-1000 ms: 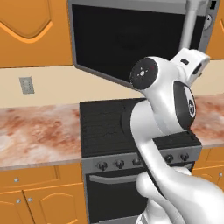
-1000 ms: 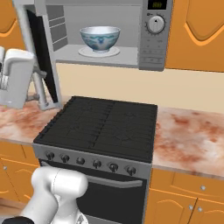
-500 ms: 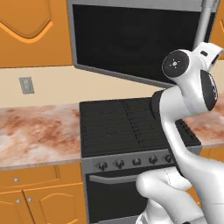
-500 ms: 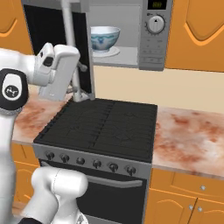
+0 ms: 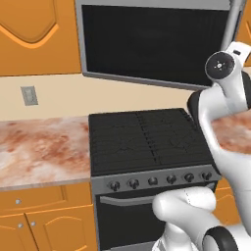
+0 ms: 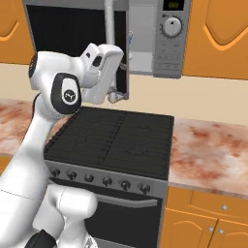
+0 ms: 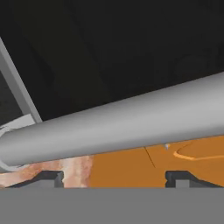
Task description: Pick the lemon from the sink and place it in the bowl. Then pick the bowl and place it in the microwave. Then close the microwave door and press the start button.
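The end effector (image 6: 117, 95), fingers spread and gripping nothing, is pressing toward the microwave door (image 6: 77, 46), whose rigid, slick bar handle (image 7: 118, 119) crosses just ahead, best pushed squarely

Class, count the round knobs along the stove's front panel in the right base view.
6, in a row along the stove front panel. More may hide behind the arm.
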Controlling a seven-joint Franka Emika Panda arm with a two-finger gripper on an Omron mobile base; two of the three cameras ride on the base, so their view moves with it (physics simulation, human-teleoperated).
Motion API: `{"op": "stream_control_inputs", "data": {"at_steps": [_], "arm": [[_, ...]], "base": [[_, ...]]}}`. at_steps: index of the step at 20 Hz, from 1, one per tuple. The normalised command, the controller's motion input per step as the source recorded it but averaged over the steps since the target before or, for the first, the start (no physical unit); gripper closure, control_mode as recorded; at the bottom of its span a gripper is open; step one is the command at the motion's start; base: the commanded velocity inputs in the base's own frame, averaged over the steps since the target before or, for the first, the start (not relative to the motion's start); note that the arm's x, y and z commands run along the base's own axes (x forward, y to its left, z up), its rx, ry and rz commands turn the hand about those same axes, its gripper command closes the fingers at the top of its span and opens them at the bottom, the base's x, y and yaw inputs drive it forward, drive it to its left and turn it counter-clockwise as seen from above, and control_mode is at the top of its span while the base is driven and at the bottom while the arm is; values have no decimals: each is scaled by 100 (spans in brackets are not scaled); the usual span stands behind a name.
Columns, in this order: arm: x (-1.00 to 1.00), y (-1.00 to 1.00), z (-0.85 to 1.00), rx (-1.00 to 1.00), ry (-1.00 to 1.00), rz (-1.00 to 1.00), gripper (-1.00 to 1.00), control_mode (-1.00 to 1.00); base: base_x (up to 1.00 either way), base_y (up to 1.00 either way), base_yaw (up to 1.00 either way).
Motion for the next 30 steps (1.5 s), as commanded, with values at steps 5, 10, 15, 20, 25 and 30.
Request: {"op": "stream_control_inputs", "data": {"at_steps": [5,10,15,20,25,30], "arm": [[100,8,12,-6,0,0,-100,-100],[100,10,0,-7,1,-4,-100,-100],[100,11,0,-7,1,-4,-100,-100],[100,10,0,-2,5,-3,-100,-100],[100,6,0,0,9,-2,-100,-100],[99,1,0,0,12,-1,-100,-100]], "base": [[0,0,0],[0,0,0],[0,0,0],[0,0,0],[0,0,0],[0,0,0]]}}
